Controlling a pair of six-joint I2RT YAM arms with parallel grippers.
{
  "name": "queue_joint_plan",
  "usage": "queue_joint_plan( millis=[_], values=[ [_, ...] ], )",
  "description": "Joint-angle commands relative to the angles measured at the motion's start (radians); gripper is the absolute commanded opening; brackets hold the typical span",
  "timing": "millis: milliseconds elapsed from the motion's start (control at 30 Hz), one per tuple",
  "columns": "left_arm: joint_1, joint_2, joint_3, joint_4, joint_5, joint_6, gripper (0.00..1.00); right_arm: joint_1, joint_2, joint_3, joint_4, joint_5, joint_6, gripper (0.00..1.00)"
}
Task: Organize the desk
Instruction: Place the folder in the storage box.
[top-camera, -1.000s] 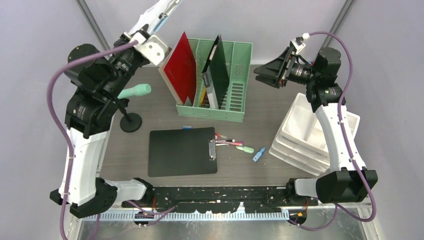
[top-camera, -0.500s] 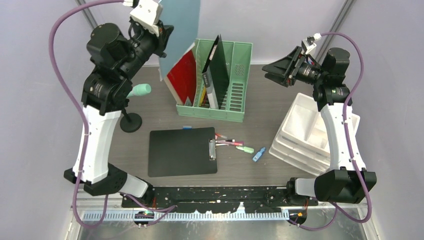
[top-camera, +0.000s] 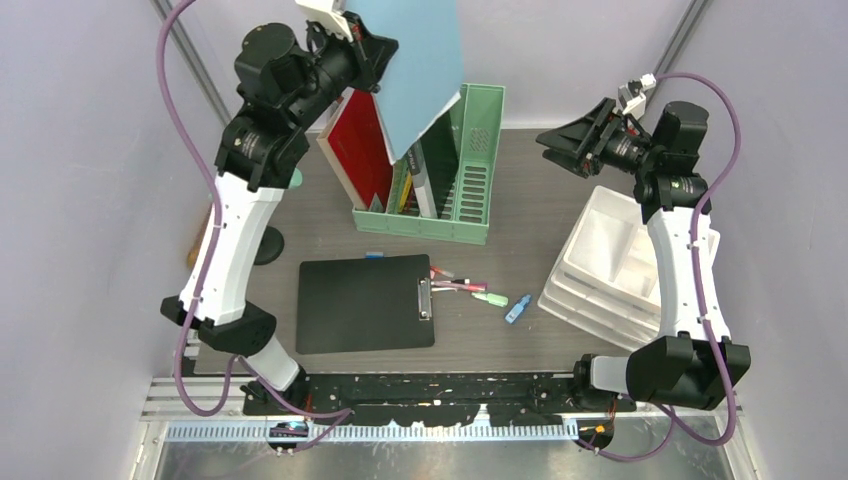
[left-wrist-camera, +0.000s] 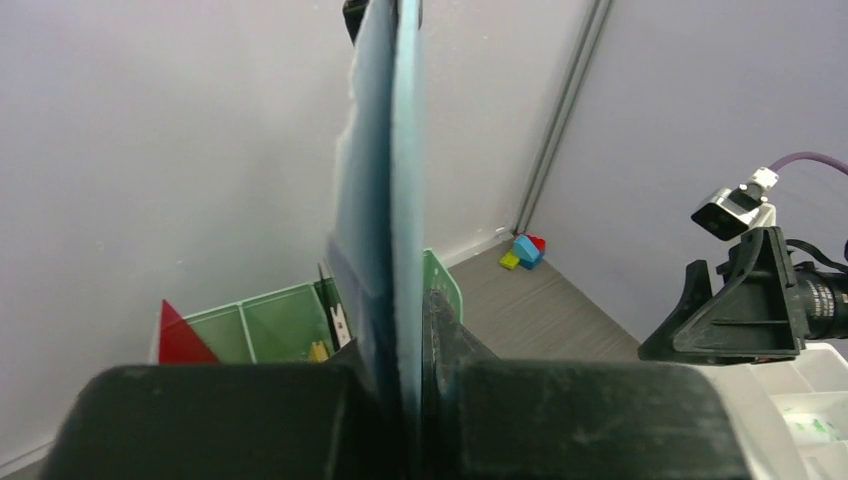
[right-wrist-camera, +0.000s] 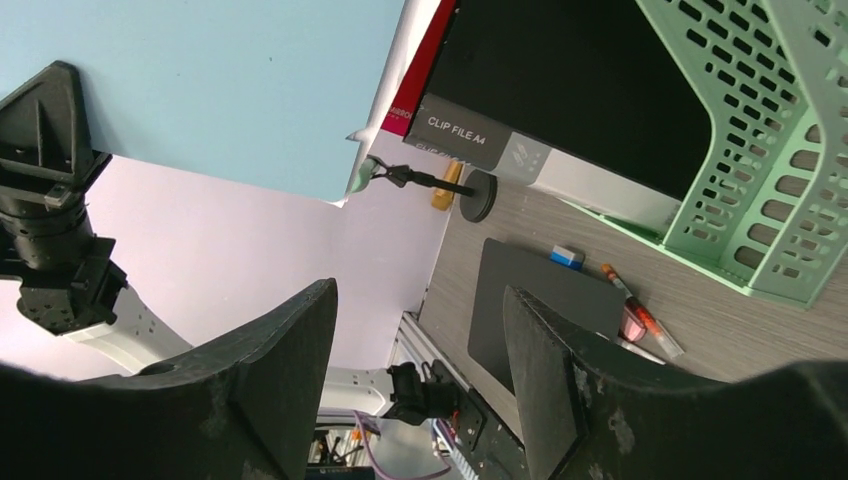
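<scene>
My left gripper (top-camera: 375, 50) is shut on a light blue folder (top-camera: 420, 60) and holds it upright in the air over the mint-green file rack (top-camera: 470, 190) at the back of the desk (top-camera: 540, 210). In the left wrist view the folder (left-wrist-camera: 385, 150) stands edge-on between the closed jaws (left-wrist-camera: 410, 330). The rack holds a red folder (top-camera: 362, 150) and a black clip file (top-camera: 425, 175). My right gripper (top-camera: 560, 145) is open and empty, raised to the right of the rack; its jaws (right-wrist-camera: 420, 330) stand wide apart.
A black clipboard (top-camera: 365, 302) lies at the front middle of the desk, with pens (top-camera: 455, 285), a green highlighter (top-camera: 490, 299) and a small blue item (top-camera: 517, 309) to its right. A white drawer unit (top-camera: 610, 270) stands at the right. A black stand base (top-camera: 262, 245) is at the left.
My left arm has swung right and slightly down, carrying the blue folder from the back left corner to above the file rack. My right gripper has shifted slightly right.
</scene>
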Motion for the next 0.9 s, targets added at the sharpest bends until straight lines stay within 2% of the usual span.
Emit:
queue_joint_plan(
  millis=[0, 333, 867],
  values=[
    [-0.045, 0.027, 0.047, 0.123, -0.025, -0.063, 0.0, -0.021, -0.04, -0.001, 0.011, 0.014, -0.027, 0.68],
    [-0.133, 0.132, 0.065, 0.14, -0.169, -0.08, 0.0, -0.055, -0.05, -0.021, -0.003, 0.024, -0.045, 0.68],
    [-0.184, 0.302, 0.095, 0.2, -0.317, -0.063, 0.0, -0.062, -0.051, -0.027, 0.0, 0.013, -0.037, 0.68]
  ],
)
